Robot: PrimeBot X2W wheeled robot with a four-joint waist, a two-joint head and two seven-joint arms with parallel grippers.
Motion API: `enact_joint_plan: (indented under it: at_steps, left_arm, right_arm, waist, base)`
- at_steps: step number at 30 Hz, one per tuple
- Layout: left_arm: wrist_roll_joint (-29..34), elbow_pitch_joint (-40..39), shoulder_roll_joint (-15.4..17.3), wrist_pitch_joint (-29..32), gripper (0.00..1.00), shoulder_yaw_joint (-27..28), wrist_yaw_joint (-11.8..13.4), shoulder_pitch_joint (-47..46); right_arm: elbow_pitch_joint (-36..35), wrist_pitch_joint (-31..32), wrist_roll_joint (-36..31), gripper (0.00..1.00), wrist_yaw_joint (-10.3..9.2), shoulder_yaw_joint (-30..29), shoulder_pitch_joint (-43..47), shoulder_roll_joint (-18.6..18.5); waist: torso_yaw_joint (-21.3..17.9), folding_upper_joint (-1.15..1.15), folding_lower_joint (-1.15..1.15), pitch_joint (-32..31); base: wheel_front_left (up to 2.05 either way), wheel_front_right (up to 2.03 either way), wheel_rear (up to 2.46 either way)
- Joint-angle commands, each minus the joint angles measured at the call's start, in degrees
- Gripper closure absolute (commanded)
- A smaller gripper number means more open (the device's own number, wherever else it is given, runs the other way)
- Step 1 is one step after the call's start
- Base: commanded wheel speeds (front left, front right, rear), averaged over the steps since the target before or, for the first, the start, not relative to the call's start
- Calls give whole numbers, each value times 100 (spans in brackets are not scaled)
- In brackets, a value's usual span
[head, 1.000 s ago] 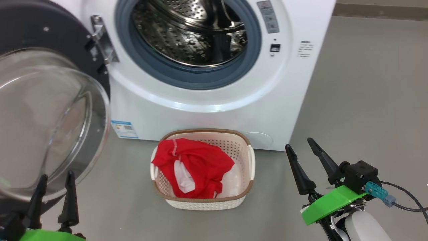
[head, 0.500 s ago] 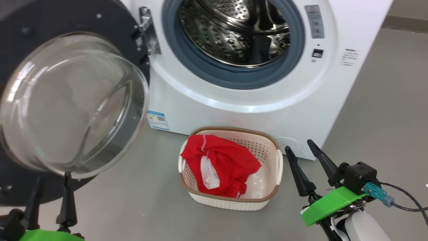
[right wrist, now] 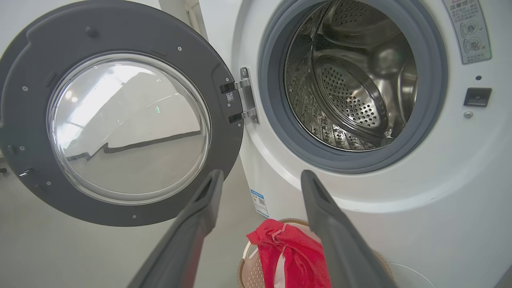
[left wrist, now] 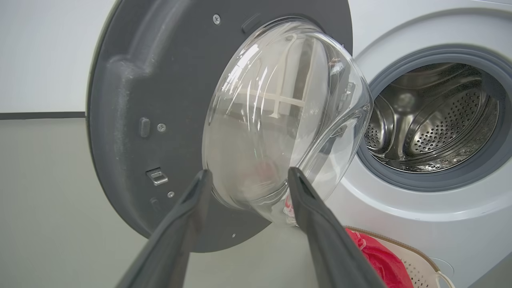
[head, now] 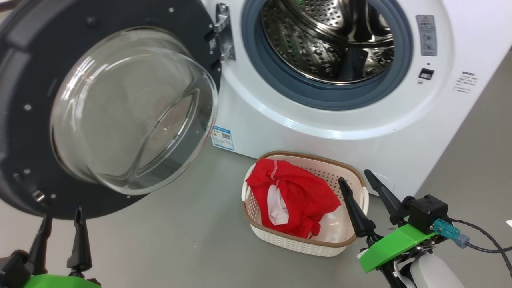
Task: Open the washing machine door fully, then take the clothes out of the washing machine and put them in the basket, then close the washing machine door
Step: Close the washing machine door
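The washing machine door hangs wide open at the left of the washing machine, glass bowl bulging toward me; the steel drum stands exposed inside its grey gasket; the clothes lie bunched in the basket, which sits on the floor just before the machine's front; my left hand hovers below the door, fingers apart and empty; my right hand hovers by the basket's right end, fingers spread, empty.

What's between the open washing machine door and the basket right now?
Only bare grey floor, in the head view, between the washing machine door and the basket, which holds the clothes.
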Motion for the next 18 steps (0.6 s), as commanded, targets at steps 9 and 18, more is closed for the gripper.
enact_joint_plan:
  at_steps: [9, 18]
  left_arm:
    - [89, -75, 131, -53, 0, 277, 28, -114]
    - [100, -115, 120, -53, 0, 306, 39, -81]
  right_arm:
    - [-88, -28, 33, 0, 9, 163, -153, 15]
    - [-83, -28, 54, 0, 9, 191, -144, 6]
  waist:
    - [214, 0, 0, -12]
    - [182, 0, 0, -33]
  base:
    - [0, 0, 0]
    - [0, 0, 0]
